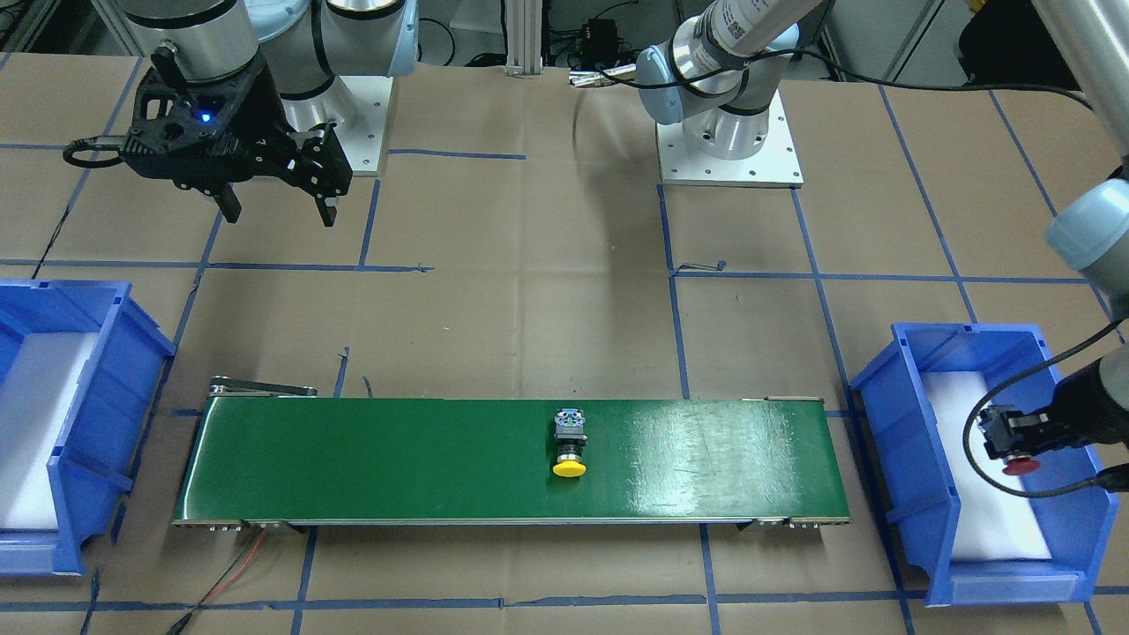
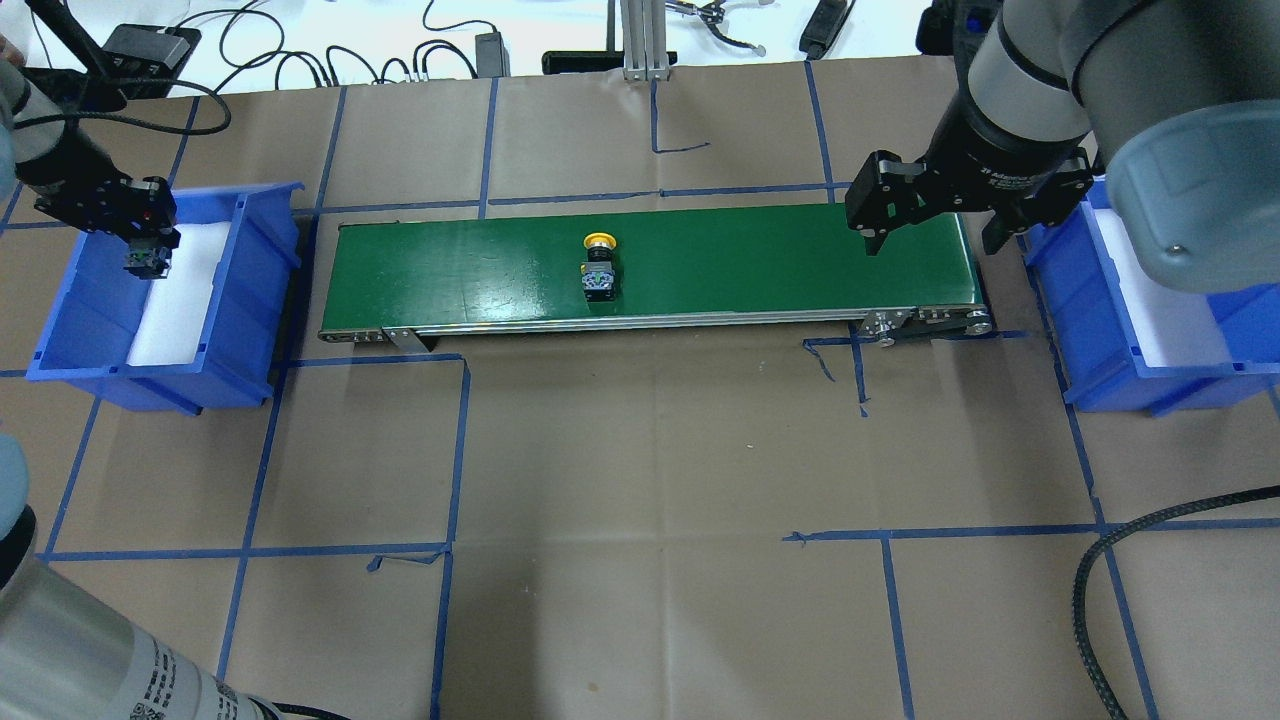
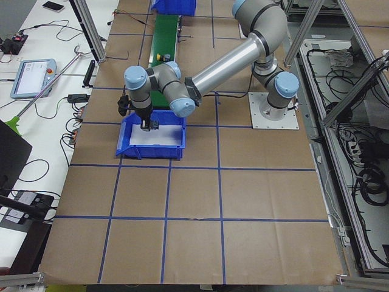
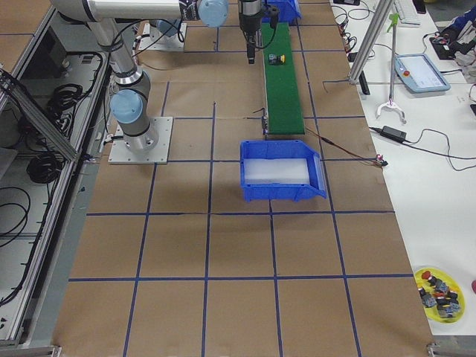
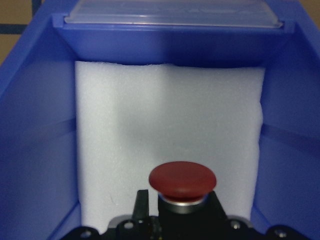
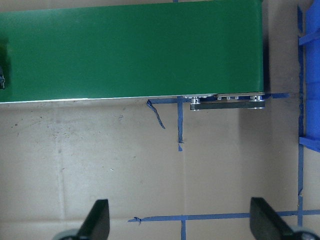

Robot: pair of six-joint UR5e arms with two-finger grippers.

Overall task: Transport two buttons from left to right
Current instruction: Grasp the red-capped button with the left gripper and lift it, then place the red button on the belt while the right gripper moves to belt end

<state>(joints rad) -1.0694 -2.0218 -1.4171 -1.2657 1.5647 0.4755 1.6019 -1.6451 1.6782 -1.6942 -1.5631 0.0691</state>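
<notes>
Left wrist-mounted view: why is the red button [image 5: 182, 182] above the blue bin [image 5: 35, 125]?
— The left hand [image 1: 1014, 437] is clamped on it, maybe to carry it to the green belt [image 1: 397, 459]. The yellow button [image 1: 570, 445] lies mid-belt. The right hand [image 1: 280, 213] waits, fingers apart.
— How many?
— Several buttons, 2 bins, 1 belt.

Slim pickings for readable text. White print [image 2: 1010, 178] runs across the black body of the right gripper [image 2: 932, 245], at two o'clock overhead, too small to make out. There's a code sticker [image 2: 185, 690] on the left arm [image 2: 90, 650] at seven o'clock and a second sticker [image 1: 739, 25] at one o'clock from the front, both illegible. The tablet screen [image 3: 30, 78] is blurred.
</notes>
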